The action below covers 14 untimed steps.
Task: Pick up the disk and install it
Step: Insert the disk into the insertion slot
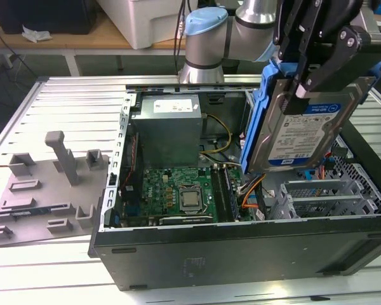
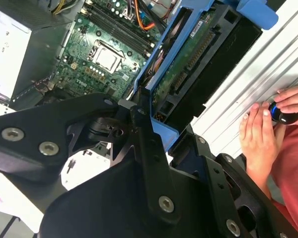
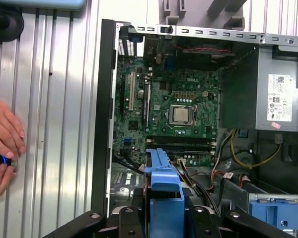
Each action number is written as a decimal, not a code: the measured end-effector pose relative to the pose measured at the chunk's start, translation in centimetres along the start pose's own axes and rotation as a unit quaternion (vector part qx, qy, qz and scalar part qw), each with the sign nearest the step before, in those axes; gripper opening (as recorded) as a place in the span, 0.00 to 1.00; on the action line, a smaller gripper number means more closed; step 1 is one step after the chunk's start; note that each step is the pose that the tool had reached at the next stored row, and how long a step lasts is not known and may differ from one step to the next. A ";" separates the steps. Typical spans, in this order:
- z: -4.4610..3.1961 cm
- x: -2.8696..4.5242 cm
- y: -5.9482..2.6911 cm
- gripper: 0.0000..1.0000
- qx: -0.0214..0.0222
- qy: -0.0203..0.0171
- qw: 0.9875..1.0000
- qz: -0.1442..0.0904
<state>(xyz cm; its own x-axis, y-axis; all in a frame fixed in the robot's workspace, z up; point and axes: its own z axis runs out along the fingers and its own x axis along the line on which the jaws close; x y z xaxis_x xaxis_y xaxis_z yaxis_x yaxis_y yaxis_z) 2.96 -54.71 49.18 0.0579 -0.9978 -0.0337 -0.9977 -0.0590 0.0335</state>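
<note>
The disk (image 1: 305,133), silver-grey with a blue-and-white label and blue rails, hangs on edge and tilted above the right side of the open computer case (image 1: 241,248). My gripper (image 1: 312,76) is shut on its upper edge, with black fingers on both faces. The disk is over the grey metal drive cage (image 1: 324,197) and apart from it. The second wrist view shows the disk's green circuit-board underside (image 2: 188,54) and the gripper (image 2: 149,131) closed around its blue rail. In the first wrist view the disk's blue rail (image 3: 161,181) juts out from the gripper (image 3: 161,220) over the motherboard's edge.
Inside the case sit the grey power-supply box (image 1: 168,127), the motherboard (image 1: 178,190) and loose cables (image 1: 251,194). A blue bracket (image 3: 273,208) sits on a separate metal bay. A grey fixture (image 1: 44,190) lies at the exterior view's left. A person's hands (image 2: 260,134) rest on the ribbed table beside the case.
</note>
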 end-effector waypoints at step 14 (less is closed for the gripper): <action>0.07 0.67 -2.54 0.37 0.000 0.000 1.000 0.006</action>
<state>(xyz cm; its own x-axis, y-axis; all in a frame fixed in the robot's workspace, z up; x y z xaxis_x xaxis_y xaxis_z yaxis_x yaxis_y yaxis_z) 5.53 -55.23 48.99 0.0466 -0.9983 -0.0337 -0.9983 -0.0478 0.0336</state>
